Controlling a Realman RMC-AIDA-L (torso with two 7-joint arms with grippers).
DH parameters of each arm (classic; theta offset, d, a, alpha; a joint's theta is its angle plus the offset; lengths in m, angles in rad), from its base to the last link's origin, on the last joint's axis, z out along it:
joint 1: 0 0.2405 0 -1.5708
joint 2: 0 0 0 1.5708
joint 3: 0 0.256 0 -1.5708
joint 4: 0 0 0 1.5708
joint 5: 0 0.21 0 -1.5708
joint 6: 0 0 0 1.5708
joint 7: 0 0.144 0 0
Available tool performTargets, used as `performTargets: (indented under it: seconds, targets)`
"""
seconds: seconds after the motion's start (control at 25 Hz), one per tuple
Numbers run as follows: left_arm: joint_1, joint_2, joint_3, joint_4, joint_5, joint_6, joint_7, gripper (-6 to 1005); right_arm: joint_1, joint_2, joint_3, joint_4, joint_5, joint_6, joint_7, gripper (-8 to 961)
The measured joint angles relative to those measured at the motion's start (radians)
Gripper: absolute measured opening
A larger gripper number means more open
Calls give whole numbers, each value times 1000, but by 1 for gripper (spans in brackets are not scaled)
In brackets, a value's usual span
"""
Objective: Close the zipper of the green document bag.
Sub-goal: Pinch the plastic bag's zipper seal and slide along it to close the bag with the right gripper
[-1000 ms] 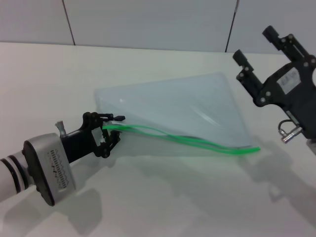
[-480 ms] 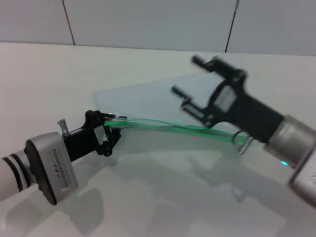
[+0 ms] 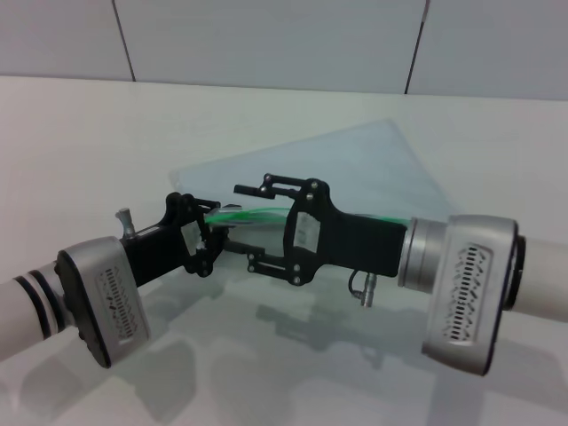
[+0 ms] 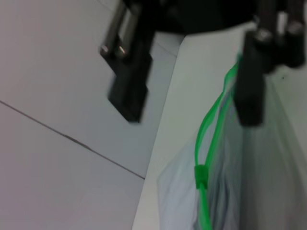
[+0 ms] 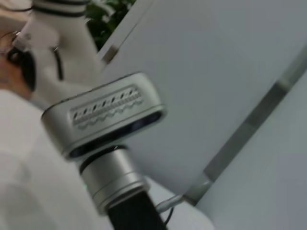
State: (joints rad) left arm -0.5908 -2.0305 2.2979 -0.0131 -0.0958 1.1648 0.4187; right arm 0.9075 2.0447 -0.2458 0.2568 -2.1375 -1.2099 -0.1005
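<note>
Item: green document bag (image 3: 355,173), lying flat on the white table (image 3: 80,133); nothing is showing through it. Left gripper (image 3: 206,232) is clenching the near left end of the zipper (image 3: 257,213), lifting that edge. Right gripper (image 3: 257,226), off at the right a second ago, is now reaching across the bag with fingers spread around the strip, hiding its middle. Slider tab (image 4: 200,175) is sitting along the strip.

White table (image 3: 80,133); pale panelled wall (image 3: 266,40), dark seams
</note>
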Motion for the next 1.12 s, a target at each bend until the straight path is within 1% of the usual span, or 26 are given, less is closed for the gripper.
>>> performTargets:
  seconds: [0.24, 0.4, 0.72, 0.92, 1.12]
  targets:
    - [-3, 1, 0, 9, 8, 3, 0, 57, 41, 3, 6, 8, -12, 103, -3, 615]
    - [-4, 1, 0, 9, 8, 3, 0, 57, 52, 3, 15, 8, -12, 123, -18, 612]
    - [-4, 1, 1, 9, 8, 4, 0, 58, 52, 3, 16, 11, -12, 137, -61, 430]
    - [-5, 1, 2, 8, 8, 4, 11, 55, 56, 3, 16, 22, -13, 172, -64, 232]
    - [-6, 0, 2, 8, 8, 4, 14, 55, 56, 3, 16, 22, -13, 175, -65, 237]
